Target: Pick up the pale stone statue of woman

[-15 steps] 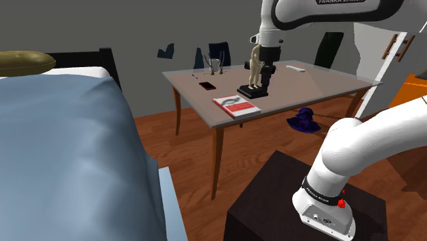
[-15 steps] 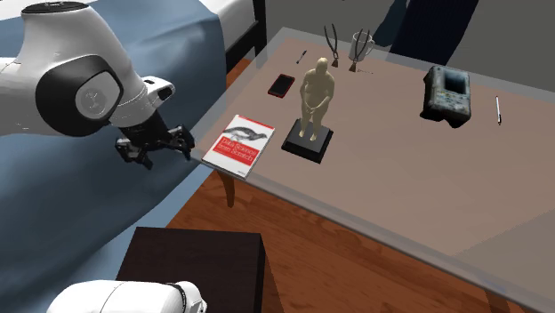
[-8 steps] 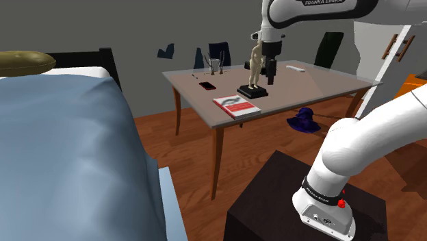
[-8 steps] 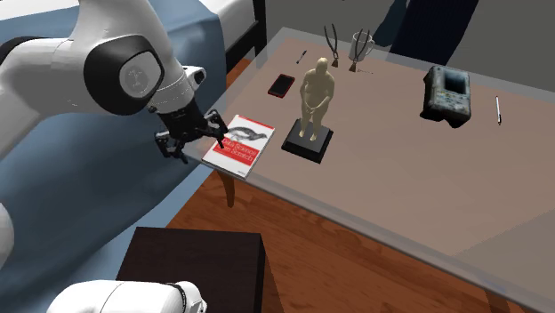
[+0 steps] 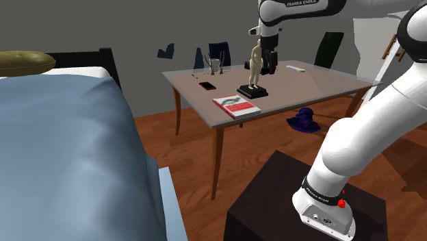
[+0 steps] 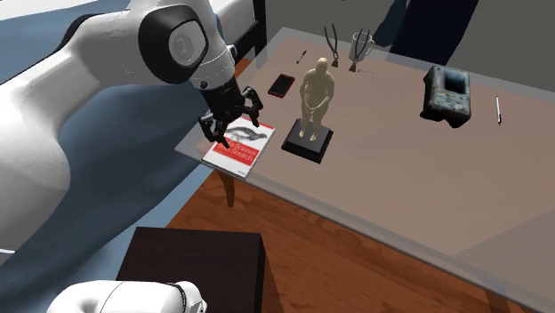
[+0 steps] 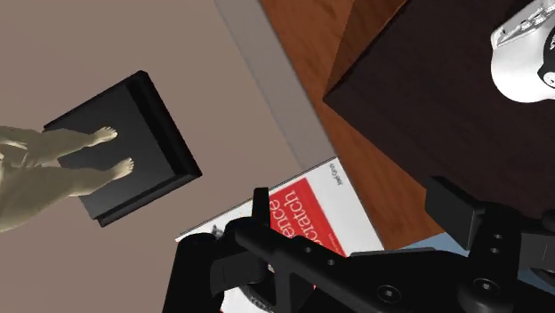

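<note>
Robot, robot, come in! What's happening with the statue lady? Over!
Gripper open, empty, above the red-and-white book. Statue upright on its black base, untouched. Nothing between gripper and statue.

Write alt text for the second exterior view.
The open black claw hovers over a red-and-white book at the edge of the table, apart from the pale statue standing upright nearby.
</note>
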